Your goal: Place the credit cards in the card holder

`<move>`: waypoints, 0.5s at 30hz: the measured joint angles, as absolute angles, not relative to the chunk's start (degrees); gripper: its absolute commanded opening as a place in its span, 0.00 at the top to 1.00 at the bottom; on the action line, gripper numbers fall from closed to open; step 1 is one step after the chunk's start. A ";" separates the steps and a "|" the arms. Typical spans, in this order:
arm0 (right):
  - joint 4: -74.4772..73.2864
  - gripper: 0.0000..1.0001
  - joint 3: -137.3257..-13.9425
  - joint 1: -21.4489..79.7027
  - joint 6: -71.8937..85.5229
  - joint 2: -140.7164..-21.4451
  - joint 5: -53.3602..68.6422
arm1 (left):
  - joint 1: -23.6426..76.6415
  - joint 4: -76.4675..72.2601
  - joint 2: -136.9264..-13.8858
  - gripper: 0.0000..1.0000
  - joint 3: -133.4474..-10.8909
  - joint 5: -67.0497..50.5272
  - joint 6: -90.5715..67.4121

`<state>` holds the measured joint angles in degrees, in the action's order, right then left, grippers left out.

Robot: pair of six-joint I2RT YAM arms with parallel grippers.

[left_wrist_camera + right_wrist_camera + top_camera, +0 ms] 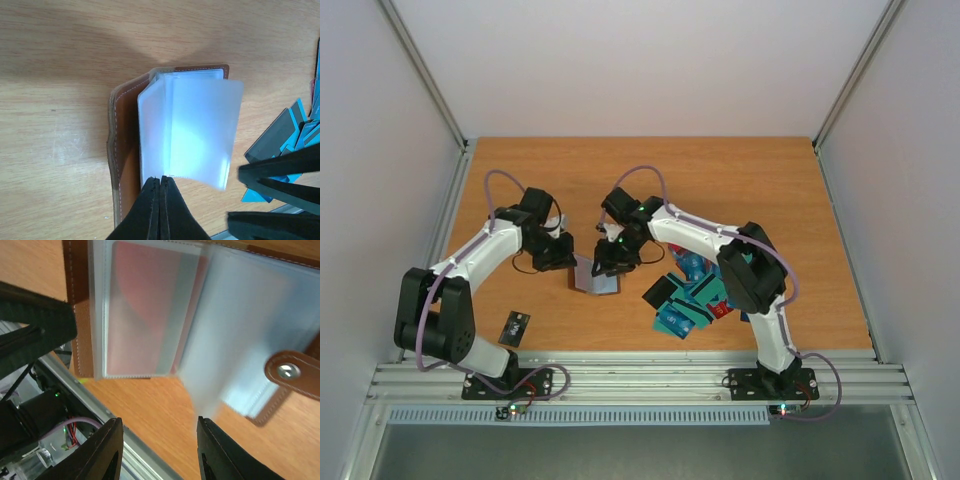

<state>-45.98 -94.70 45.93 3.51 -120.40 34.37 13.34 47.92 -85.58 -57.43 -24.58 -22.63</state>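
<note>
Left gripper (161, 184): jaws clenched, tips at the near edge of the clear sleeves (200, 130). Cannot tell whether a sleeve is nipped between them or only pressed down. Judged purpose: pinning the card holder (125, 130) open so its pages fan apart.

Right gripper (157, 422): jaws released, nothing between them, hovering close over the holder, probably free to fetch a card.

Holder lies open at mid-worktop (740, 180), between the two arms. Brown leather, pale stitching, snap tab (287, 372), frosted sleeves. One sleeve shows a red card (145, 310) inside.

Credit cards (688, 300) heaped just right of the holder, beside the right arm; mostly teal and dark.
</note>
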 measured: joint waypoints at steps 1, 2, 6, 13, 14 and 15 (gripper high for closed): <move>-46.06 0.58 -94.02 45.65 3.38 -119.33 34.26 | 13.34 47.92 -85.58 1.00 -57.43 -24.43 -22.48; -46.17 0.58 -93.51 45.43 3.31 -118.50 34.13 | 13.34 47.92 -85.58 1.00 -57.43 -24.29 -22.44; -47.37 0.57 -90.89 44.05 2.46 -114.45 32.64 | 13.34 48.05 -85.58 1.00 -57.71 -23.90 -22.22; -49.19 0.56 -82.30 40.49 0.73 -104.14 29.28 | 14.20 49.34 -84.31 1.00 -61.76 -22.59 -21.58; -49.36 0.56 -81.01 40.07 0.73 -102.74 28.93 | 14.63 49.65 -83.92 1.00 -62.28 -22.50 -21.43; -49.21 0.55 -78.96 39.44 0.80 -100.82 28.51 | 15.33 49.91 -83.44 1.00 -62.81 -22.39 -21.28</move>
<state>-49.21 -78.96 39.44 0.80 -100.82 28.51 15.33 49.91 -83.44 -62.81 -22.39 -21.28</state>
